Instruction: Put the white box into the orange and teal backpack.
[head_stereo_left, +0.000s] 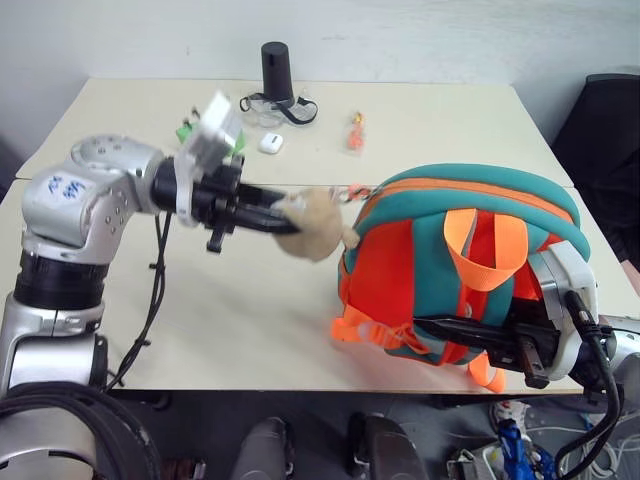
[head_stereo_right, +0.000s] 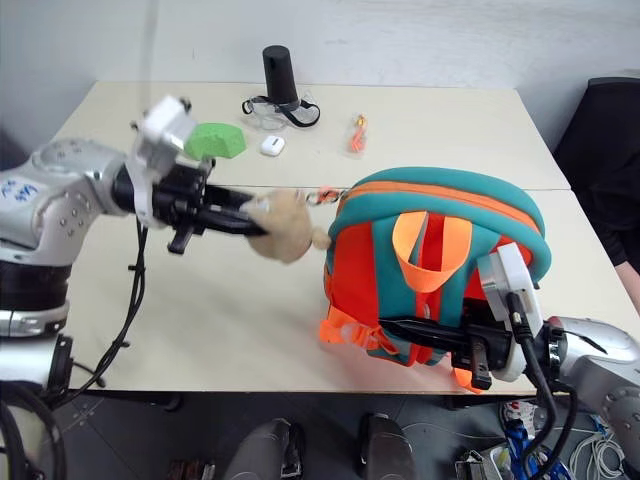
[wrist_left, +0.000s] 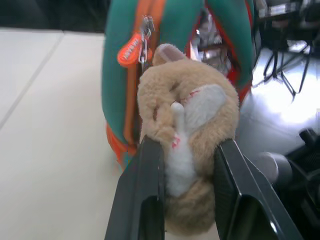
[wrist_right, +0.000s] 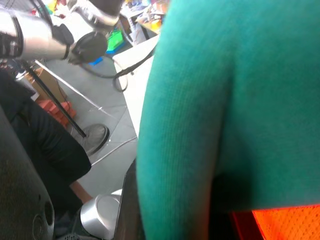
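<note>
Backpack stood upright at the counter's near edge. The white box was farther back on the table. Left pincer was clamped on the plush, likely tugging the zipper side open. Right pincer was shut on a lower strap, likely bracing the bag. Left wrist view showed the zipper pull; head views did too.

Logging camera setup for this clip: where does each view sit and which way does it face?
Left and right eye views: on the head, looking down over the table, both arms showing.
Left wrist view: along the left gripper, shut on the plush animal.
Right wrist view: pressed against the backpack.
Shared: the backpack, in all views.
</note>
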